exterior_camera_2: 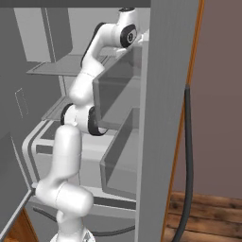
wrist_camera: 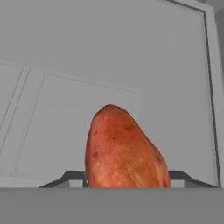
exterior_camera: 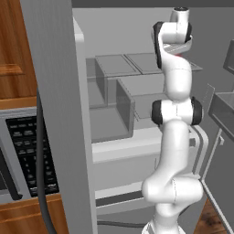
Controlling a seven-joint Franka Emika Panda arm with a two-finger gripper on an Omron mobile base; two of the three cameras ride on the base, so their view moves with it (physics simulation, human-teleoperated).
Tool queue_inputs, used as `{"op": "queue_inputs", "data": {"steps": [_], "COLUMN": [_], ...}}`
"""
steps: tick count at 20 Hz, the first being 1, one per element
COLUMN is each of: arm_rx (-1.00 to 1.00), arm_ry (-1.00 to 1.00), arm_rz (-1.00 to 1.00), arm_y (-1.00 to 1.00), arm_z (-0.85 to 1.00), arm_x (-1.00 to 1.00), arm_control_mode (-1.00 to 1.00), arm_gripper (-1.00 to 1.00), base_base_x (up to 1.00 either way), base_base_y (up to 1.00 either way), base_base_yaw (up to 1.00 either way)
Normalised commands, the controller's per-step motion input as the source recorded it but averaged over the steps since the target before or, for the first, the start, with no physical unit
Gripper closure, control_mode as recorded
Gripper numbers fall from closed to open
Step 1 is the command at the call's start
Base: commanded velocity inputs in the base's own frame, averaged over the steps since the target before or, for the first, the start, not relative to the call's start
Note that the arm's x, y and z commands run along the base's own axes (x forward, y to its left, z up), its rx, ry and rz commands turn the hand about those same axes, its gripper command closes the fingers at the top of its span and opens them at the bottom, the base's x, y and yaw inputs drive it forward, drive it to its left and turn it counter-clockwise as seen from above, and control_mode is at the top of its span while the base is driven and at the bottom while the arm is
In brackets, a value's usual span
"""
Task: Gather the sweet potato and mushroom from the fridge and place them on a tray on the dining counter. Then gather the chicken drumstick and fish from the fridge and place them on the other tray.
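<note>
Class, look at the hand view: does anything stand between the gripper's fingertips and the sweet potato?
Nothing visible does. The sweet potato sits right between the two dark fingertips, which flank its base against the fridge's pale inner wall.
</note>
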Motion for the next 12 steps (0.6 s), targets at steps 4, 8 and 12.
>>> {"op": "queue_inputs", "data": {"steps": [4,8,12], "arm_rx": [0.0,0.0,-0.02], "arm_ry": [-0.12,-0.1,-0.16], "arm_rz": [-0.07,-0.05,-0.01], "arm_y": [0.12,0.29,0.41], "arm_z": [-0.3,-0.57,-0.65], "arm_x": [-0.86,-0.5,-0.33], "arm_control_mode": [-1.0,-1.0,-1.0], "arm_gripper": [1.0,1.0,1.0], "base_base_x": [0.0,0.0,0.0], "base_base_y": [0.0,0.0,0.0], "base_base_yaw": [0.0,0.0,0.0]}}
